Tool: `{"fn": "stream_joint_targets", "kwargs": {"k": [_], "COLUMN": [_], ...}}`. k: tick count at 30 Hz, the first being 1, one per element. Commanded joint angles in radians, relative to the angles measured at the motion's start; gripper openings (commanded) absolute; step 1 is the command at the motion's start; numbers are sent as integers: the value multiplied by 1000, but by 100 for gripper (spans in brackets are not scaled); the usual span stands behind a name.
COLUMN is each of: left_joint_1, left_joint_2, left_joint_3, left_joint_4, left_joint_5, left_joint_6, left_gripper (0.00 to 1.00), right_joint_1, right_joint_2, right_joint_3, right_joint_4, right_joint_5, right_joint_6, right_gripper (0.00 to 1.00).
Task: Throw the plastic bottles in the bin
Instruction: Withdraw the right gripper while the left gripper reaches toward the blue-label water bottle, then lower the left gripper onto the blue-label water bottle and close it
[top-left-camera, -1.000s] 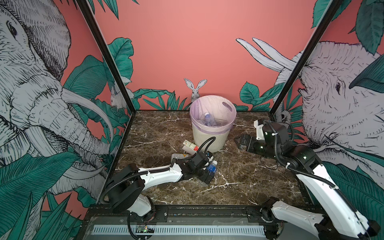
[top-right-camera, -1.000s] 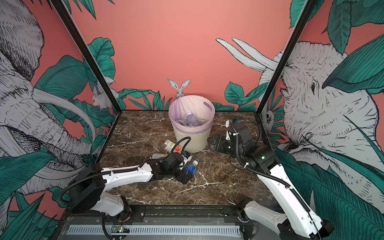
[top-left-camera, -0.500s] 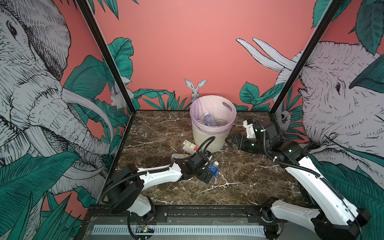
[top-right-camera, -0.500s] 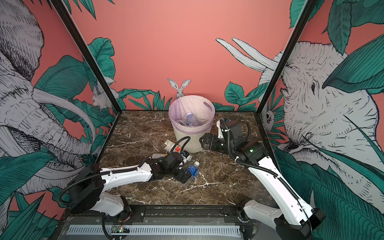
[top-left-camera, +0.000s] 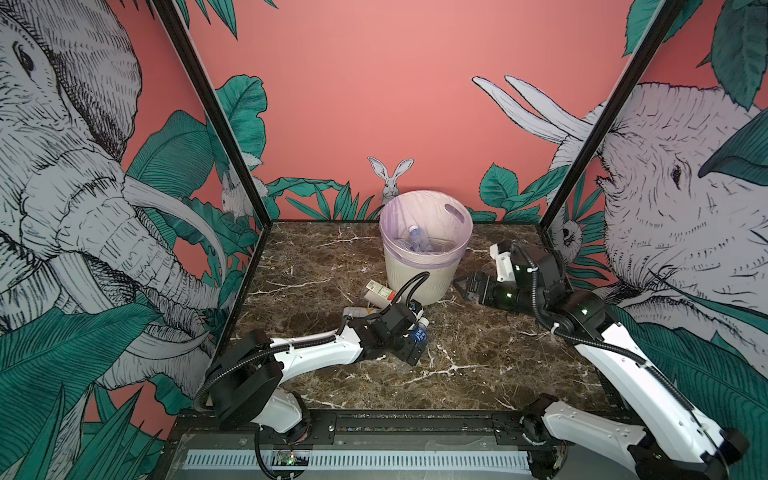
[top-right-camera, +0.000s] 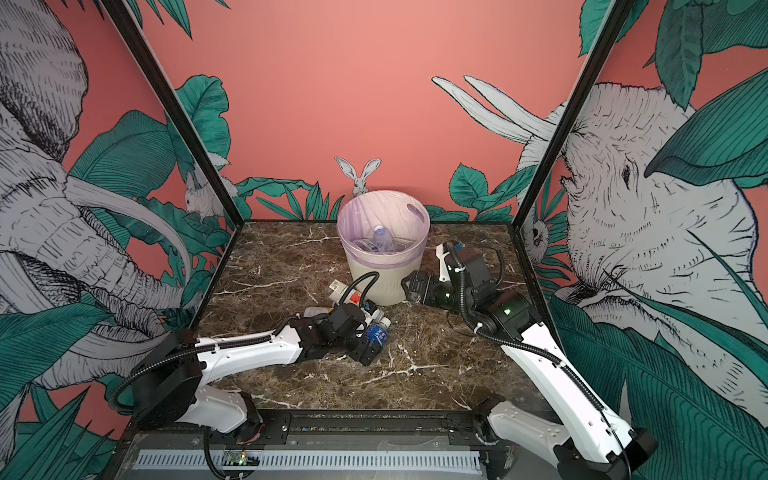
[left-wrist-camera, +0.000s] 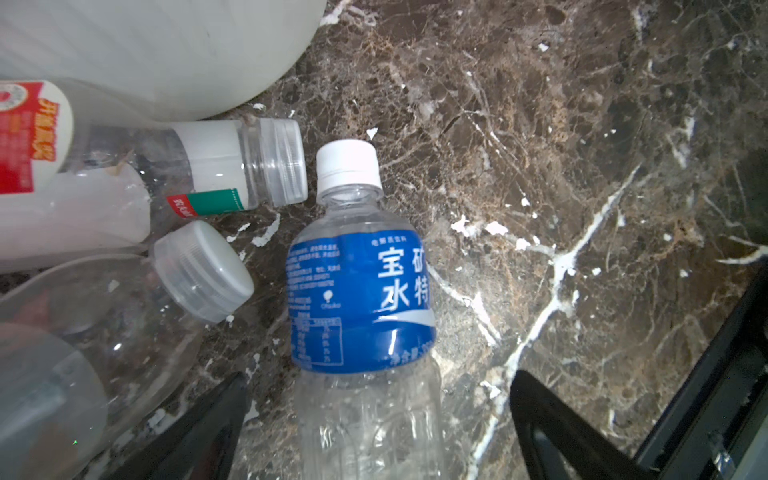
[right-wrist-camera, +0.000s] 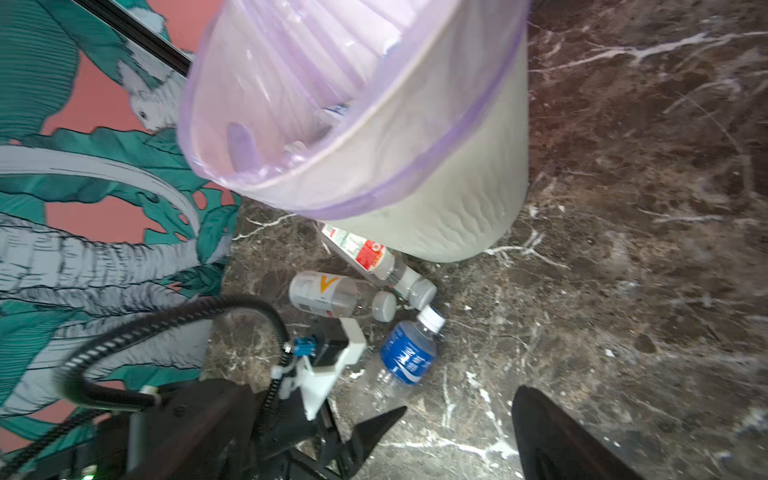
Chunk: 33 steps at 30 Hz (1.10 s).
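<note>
A clear bottle with a blue label (left-wrist-camera: 361, 299) and a white cap lies on the marble floor in both top views (top-left-camera: 419, 334) (top-right-camera: 377, 332). My left gripper (left-wrist-camera: 380, 380) is open, one finger on each side of the bottle's body with a gap on both sides. Two more plastic bottles lie by the bin's foot: a red-and-white labelled one (right-wrist-camera: 365, 253) and a clear one with a greyish cap (right-wrist-camera: 328, 295). The cream bin (top-left-camera: 415, 278) with its lilac bag holds several bottles (top-left-camera: 413, 237). My right gripper (top-left-camera: 461, 286) hangs open just right of the bin, holding nothing.
The bin (top-right-camera: 374, 282) stands at the back middle, close to the rear wall. Black frame posts (top-left-camera: 582, 145) mark the enclosure's corners, and the side walls hem in the floor. The left arm's cable (top-left-camera: 409, 282) loops up in front of the bin.
My right gripper has moved only a little, and is still just right of the bin. The left gripper and the blue-label bottle have barely shifted.
</note>
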Motion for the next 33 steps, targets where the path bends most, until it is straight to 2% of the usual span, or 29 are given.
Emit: {"fn": "stream_joint_targets", "kwargs": {"k": [1,8,17,23,33], "left_joint_1": [-4,-4,-4,-5,-20], "left_joint_2": [-21,11,93,116,187], "left_joint_3": [37,66,112,103,131], "left_joint_4": [-21,-26,-148,-155,-190], "left_joint_5": [-4,-8,-61,-71,-76], "left_joint_6": [-7,-32,-30,-33,-18], "left_gripper": [100,100,97,89,81], "right_joint_1": [-1,-1,-4,-9,-12], "right_joint_2": [-39,-131,-231,-235,-211], "right_joint_3": [-78,-279,-478,-548,-631], "right_joint_4": [-8,-30,25,64,134], "right_joint_5": [91,199,198,190,219], "right_joint_6": [-61,-106,-121,-134,-162], "right_gripper": [99,99,99,98,97]}}
